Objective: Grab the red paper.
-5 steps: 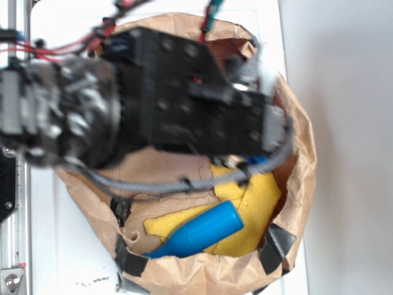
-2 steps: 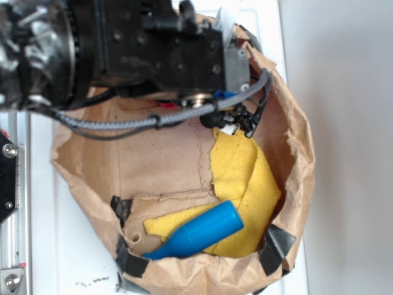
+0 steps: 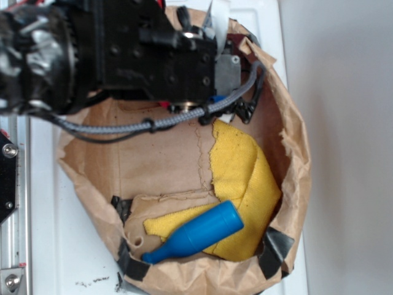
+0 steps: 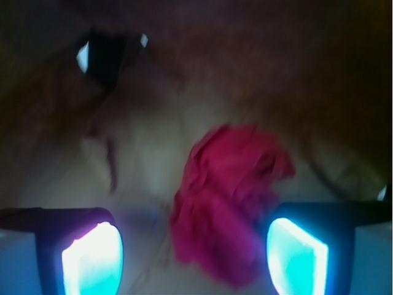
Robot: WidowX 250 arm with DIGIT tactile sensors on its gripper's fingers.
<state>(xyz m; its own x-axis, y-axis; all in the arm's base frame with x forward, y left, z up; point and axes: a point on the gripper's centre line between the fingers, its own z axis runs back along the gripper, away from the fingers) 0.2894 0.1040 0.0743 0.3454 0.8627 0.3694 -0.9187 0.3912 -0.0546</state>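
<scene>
Red paper (image 4: 230,209), one wad, lies between the parted jaws; one yellow cloth (image 3: 242,178), one blue bottle (image 3: 196,238).

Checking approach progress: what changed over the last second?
The arm swung from over the middle of the paper bag to its top edge. The open gripper straddles the red paper, ungrasped. Yellow cloth and blue bottle unmoved.

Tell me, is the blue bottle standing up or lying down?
Lying down. The blue bottle rests on its side across the yellow cloth inside the brown paper bag, its narrow neck pointing toward the lower left.
</scene>
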